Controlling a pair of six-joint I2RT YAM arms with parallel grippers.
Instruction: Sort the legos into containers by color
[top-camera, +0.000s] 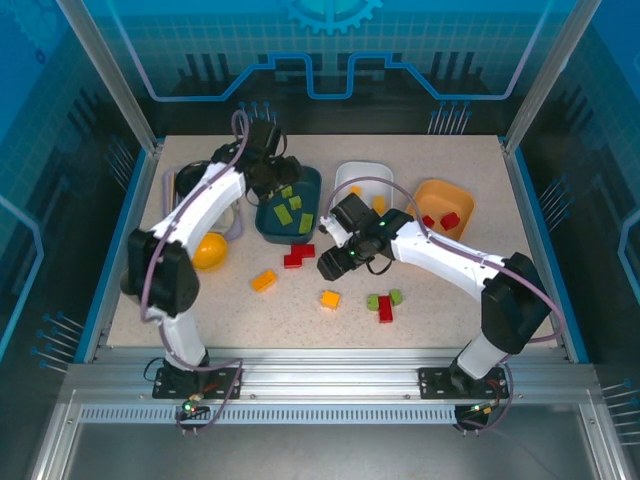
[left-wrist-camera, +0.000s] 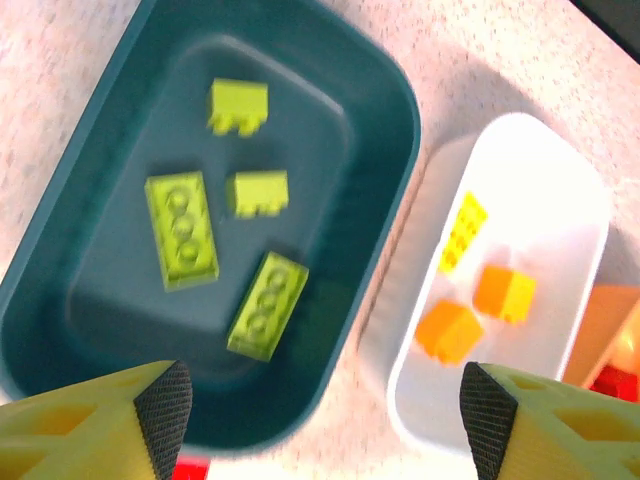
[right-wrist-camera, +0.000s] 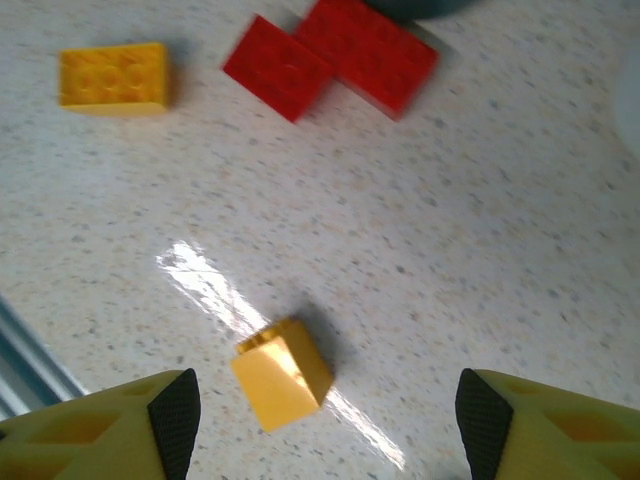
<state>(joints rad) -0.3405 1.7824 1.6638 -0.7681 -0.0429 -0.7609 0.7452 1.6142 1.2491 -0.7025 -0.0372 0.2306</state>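
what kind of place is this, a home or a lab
Most likely a robotics lab test cell, not a home: the speckled table is enclosed by blue see-through panels on aluminium framing, with the left arm and right arm bolted at its near edge.

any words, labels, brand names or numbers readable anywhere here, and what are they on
No text can be read.
The back panel carries a gear outline and line graphics, no letters.
The studs on the green brick and on the yellow brick are too blurred to show any mark.
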